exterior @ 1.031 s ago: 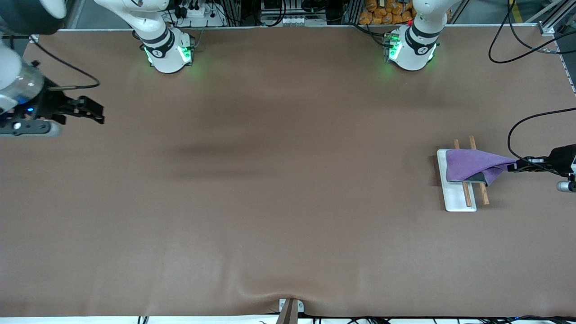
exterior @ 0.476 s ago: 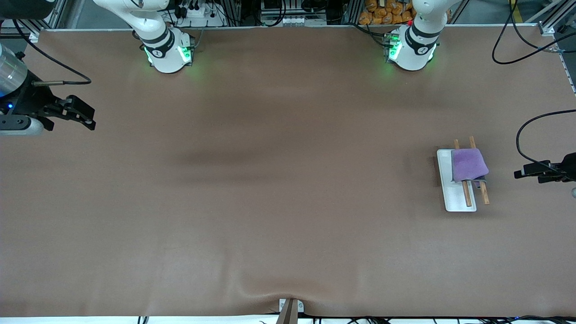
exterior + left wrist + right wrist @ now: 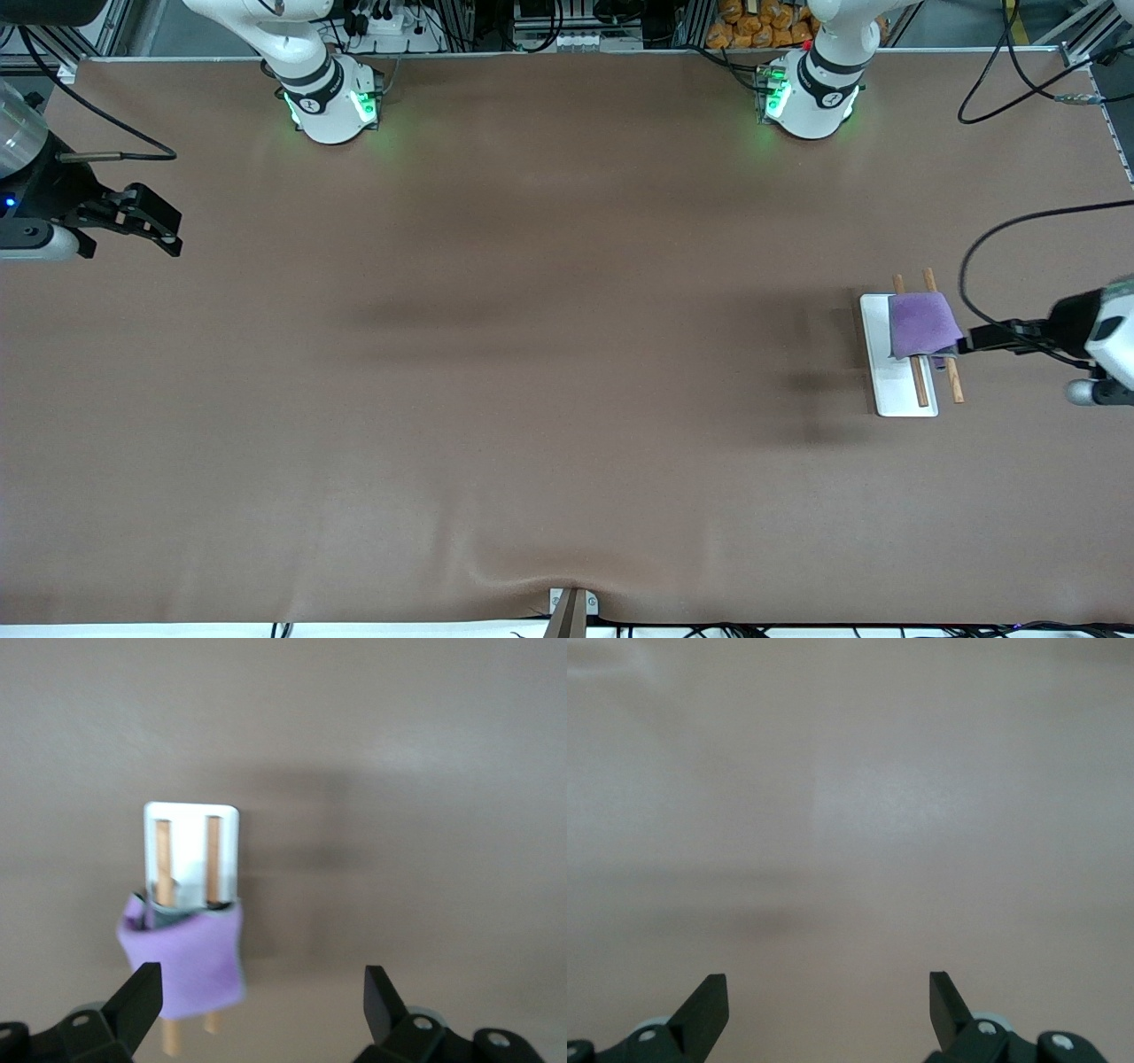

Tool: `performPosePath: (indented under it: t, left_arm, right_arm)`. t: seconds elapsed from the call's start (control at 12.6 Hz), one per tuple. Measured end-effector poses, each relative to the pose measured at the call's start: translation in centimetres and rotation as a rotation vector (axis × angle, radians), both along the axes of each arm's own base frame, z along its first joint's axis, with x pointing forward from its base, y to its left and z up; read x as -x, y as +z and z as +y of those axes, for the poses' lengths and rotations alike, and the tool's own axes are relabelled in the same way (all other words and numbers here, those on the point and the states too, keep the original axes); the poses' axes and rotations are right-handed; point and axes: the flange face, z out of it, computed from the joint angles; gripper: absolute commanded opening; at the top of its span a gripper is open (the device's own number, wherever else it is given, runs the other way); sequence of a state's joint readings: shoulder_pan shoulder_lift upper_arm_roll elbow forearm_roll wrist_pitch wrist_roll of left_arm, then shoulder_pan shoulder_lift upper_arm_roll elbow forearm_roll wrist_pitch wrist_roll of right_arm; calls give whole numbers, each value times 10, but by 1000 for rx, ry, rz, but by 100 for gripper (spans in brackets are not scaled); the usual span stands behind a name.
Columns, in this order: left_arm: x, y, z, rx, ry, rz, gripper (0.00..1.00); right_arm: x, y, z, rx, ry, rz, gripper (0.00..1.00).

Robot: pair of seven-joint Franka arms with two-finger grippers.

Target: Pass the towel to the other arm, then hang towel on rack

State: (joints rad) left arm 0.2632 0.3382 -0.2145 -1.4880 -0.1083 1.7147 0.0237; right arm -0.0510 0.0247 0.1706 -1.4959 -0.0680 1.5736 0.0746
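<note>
The purple towel (image 3: 923, 325) hangs folded over the two wooden rods of the rack (image 3: 890, 390), whose white base lies toward the left arm's end of the table. My left gripper (image 3: 973, 340) is open and empty, well above the towel and rack. In the left wrist view the towel (image 3: 184, 958) covers the rods' near part, the rack's white base (image 3: 226, 828) shows past it, and my left gripper (image 3: 263, 1001) has its jaws wide apart. My right gripper (image 3: 170, 233) is open and empty and waits over the right arm's end of the table. It sees only bare table in its wrist view (image 3: 828, 1001).
The brown table mat (image 3: 549, 354) lies flat around the rack. A black cable (image 3: 983, 239) loops above the left gripper. The arm bases (image 3: 332, 97) stand at the table's edge farthest from the front camera.
The left gripper let go of the towel's stretched corner, drew back, then rose well above the rack. The towel settled folded over the rods. The right gripper drifted slightly outward.
</note>
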Motion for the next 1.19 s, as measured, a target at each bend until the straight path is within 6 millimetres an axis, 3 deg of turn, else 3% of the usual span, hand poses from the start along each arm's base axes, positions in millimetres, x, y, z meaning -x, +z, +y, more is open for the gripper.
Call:
performPosePath:
  t: [0.24,0.4,0.56,1.19]
  left_arm:
    - [14,32,-73,-100,70,21,100]
    - [27,52,-110,-142,73,12,100]
    - [36,69,-122,-173,58,-8,100]
    - [61,125,-135,-182,27,-14,100]
  right_arm:
    - [1,0,8,4,14,0,100]
    - [2,1,14,4,26,-2,100]
    - [2,3,17,3,30,-7,100]
    - [2,5,17,3,31,-8,100]
